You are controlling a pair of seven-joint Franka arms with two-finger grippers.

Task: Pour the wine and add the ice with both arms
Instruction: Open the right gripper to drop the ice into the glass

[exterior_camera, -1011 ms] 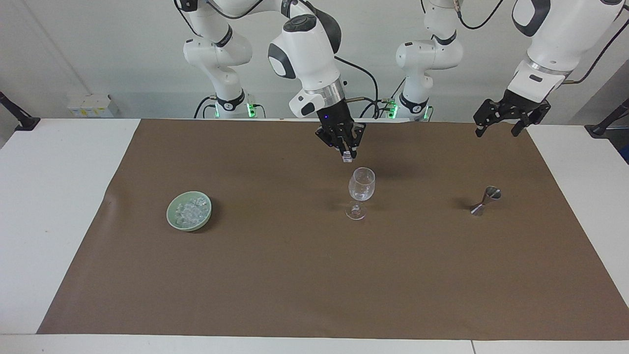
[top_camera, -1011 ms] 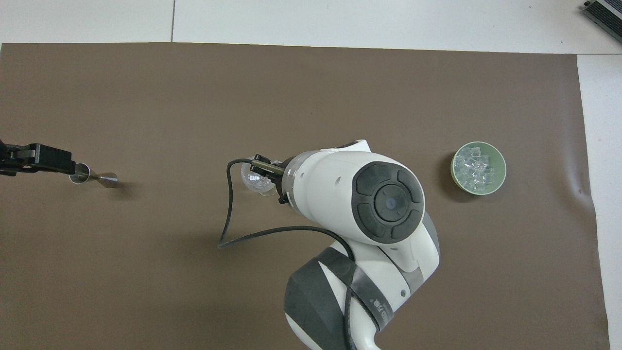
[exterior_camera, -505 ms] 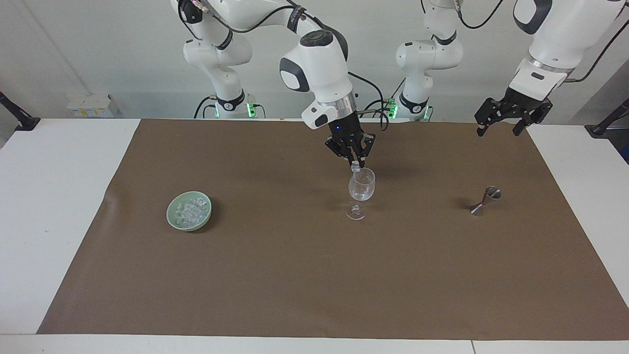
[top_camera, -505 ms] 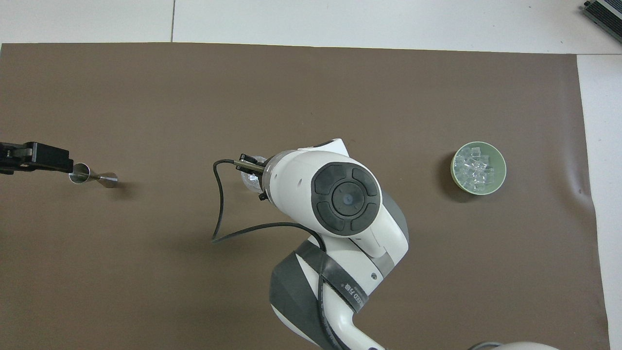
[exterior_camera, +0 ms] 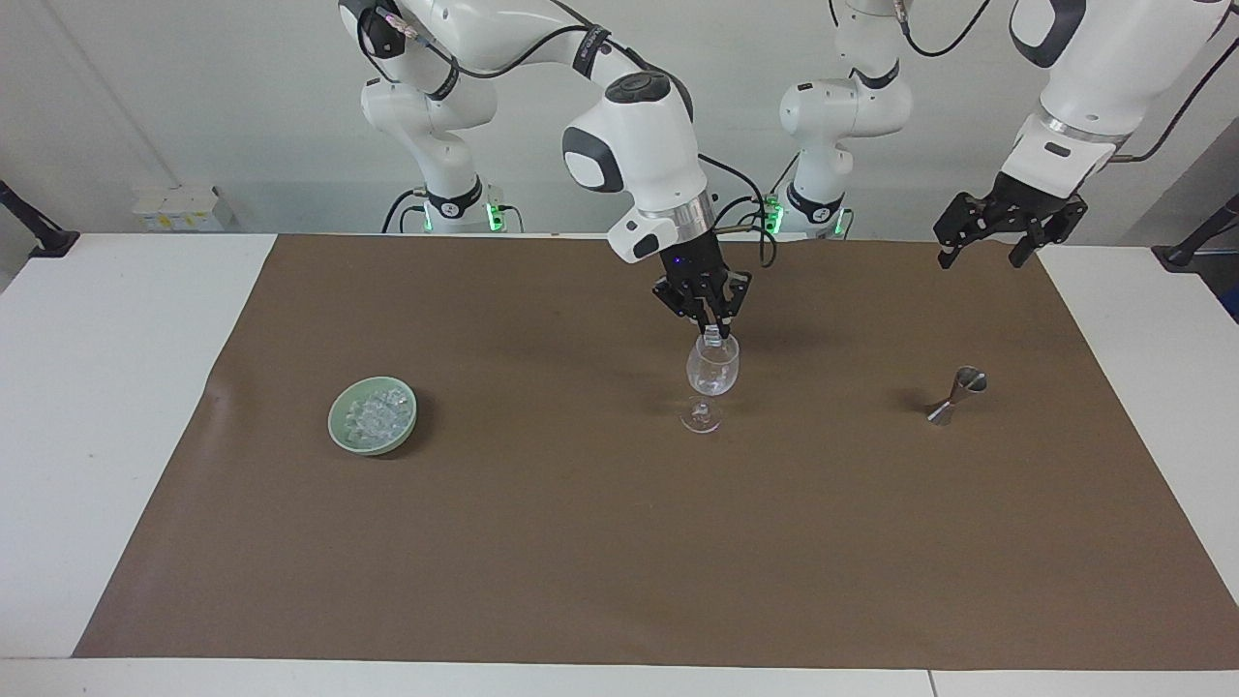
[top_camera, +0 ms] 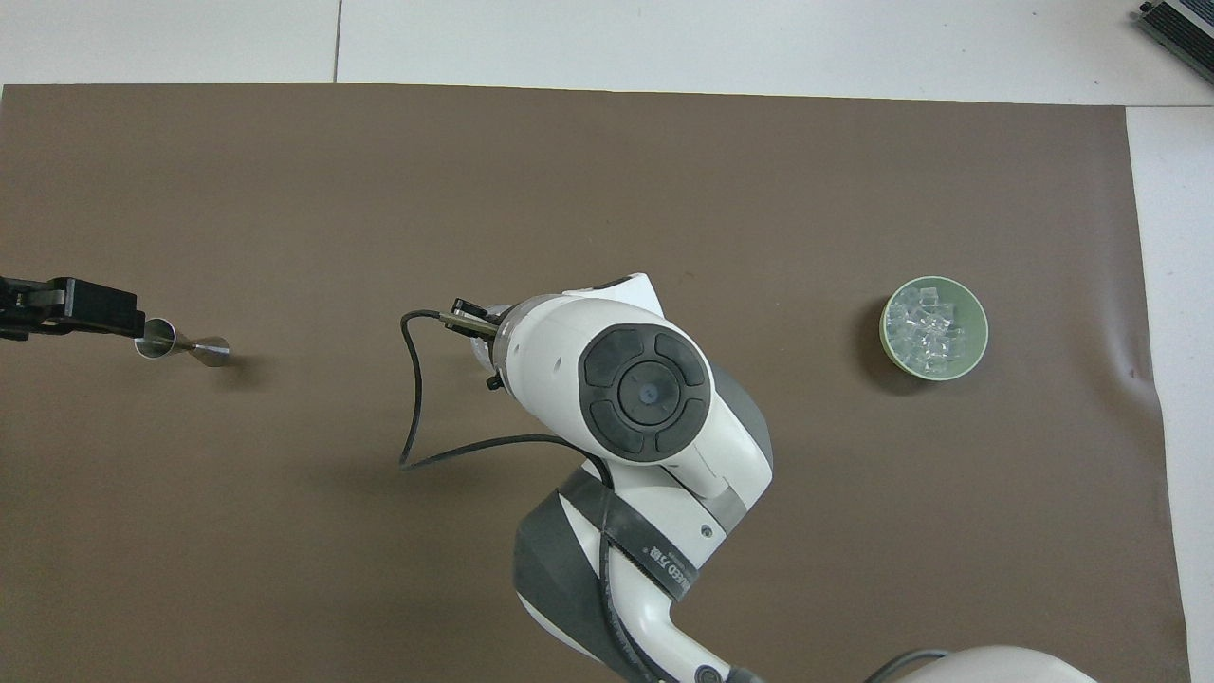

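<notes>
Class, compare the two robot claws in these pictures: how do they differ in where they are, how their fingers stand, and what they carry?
The right claw hangs directly over the wine glass; the left claw waits over the mat's edge, above the metal jigger. The right claw is shut on an ice cube; the left claw is open and empty. Both are black, two-fingered and pointing downward.

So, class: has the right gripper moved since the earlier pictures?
Yes. The right gripper, shut on an ice cube, has come down to just above the wine glass rim.
</notes>
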